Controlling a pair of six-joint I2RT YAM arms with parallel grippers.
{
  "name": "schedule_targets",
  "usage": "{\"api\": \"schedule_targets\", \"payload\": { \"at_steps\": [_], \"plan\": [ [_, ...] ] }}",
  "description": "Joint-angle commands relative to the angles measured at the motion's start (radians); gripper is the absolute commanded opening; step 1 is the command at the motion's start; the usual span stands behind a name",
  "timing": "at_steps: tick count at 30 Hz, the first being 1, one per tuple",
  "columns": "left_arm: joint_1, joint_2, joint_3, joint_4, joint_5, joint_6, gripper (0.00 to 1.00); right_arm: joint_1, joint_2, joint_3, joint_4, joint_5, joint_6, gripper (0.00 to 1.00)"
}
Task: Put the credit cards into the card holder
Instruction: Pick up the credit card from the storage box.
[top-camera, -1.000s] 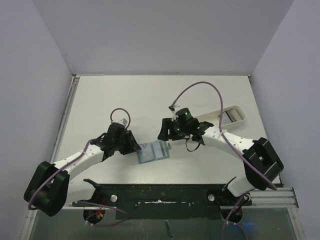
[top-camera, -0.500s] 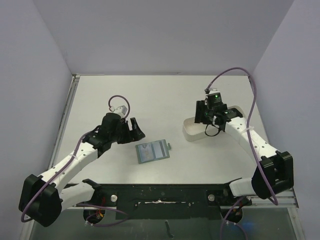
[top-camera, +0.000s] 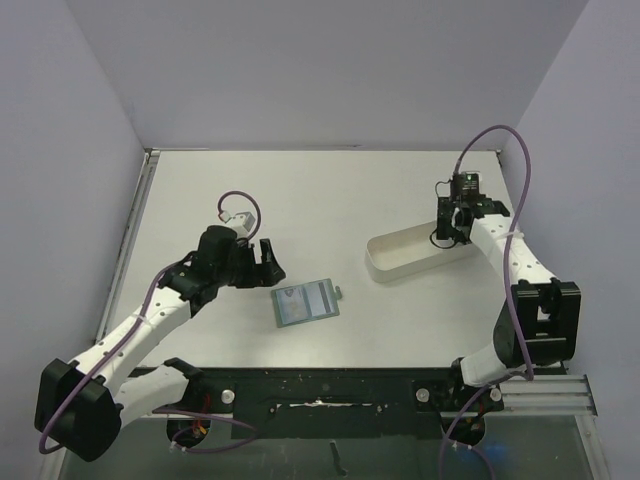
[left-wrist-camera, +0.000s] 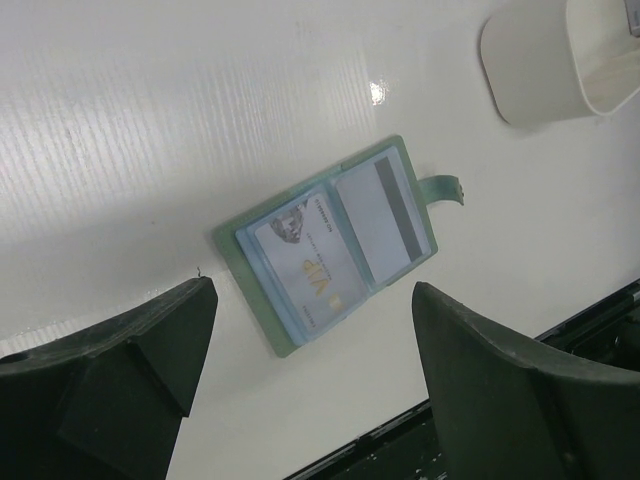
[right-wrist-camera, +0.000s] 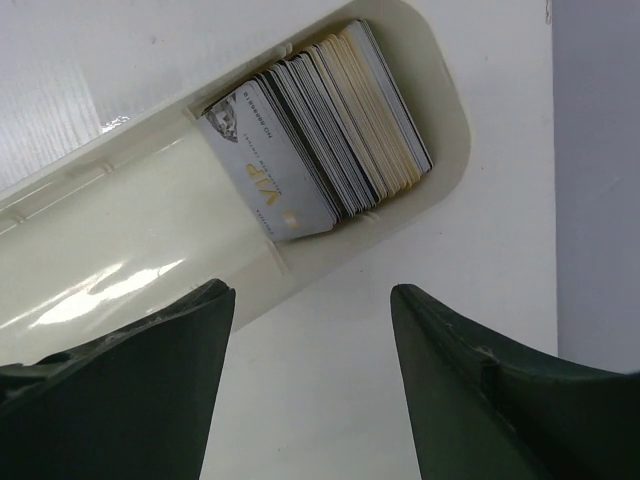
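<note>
While the right gripper (right-wrist-camera: 310, 300) hovered released, the credit cards (right-wrist-camera: 330, 130) stood stacked just below it at the tray's (right-wrist-camera: 445, 150) far end. The left gripper (top-camera: 268, 260), also released, hung well apart.

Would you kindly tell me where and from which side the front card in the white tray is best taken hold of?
Probably its raised top edge, from above: the front card stands on edge, leaning on the stack in the white tray, whose empty part before its face leaves room for the jaws.
</note>
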Motion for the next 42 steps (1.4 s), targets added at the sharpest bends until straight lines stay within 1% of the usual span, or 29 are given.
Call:
{"api": "schedule_targets", "payload": {
  "at_steps": [1, 6, 12, 16, 19, 24, 27, 35, 40, 42],
  "plan": [
    [0.007, -0.040, 0.039, -0.015, 0.023, 0.049, 0.79, -0.007, 0.048, 0.056, 0.044, 0.030, -0.102, 0.66],
    [0.007, -0.057, 0.035, -0.023, 0.022, 0.053, 0.79, -0.013, 0.124, 0.092, 0.067, 0.028, -0.140, 0.68],
    [0.006, -0.069, 0.034, -0.031, 0.014, 0.055, 0.79, -0.019, 0.210, 0.134, 0.064, 0.088, -0.161, 0.73],
    [0.007, -0.069, 0.034, -0.034, 0.010, 0.058, 0.79, -0.019, 0.247, 0.140, 0.085, 0.123, -0.178, 0.73],
    [0.007, -0.069, 0.036, -0.038, 0.005, 0.059, 0.79, -0.025, 0.268, 0.137, 0.099, 0.122, -0.180, 0.72],
    [0.007, -0.069, 0.036, -0.040, 0.001, 0.059, 0.79, -0.029, 0.305, 0.139, 0.101, 0.176, -0.176, 0.71],
    [0.007, -0.070, 0.037, -0.039, -0.001, 0.059, 0.79, -0.029, 0.310, 0.140, 0.103, 0.199, -0.167, 0.67],
    [0.007, -0.067, 0.037, -0.041, -0.001, 0.060, 0.79, -0.031, 0.310, 0.141, 0.110, 0.193, -0.162, 0.51],
    [0.008, -0.070, 0.036, -0.041, -0.005, 0.059, 0.80, -0.033, 0.308, 0.136, 0.114, 0.196, -0.162, 0.44],
    [0.007, -0.069, 0.036, -0.041, -0.004, 0.059, 0.80, -0.033, 0.301, 0.139, 0.114, 0.186, -0.159, 0.43]
  ]
}}
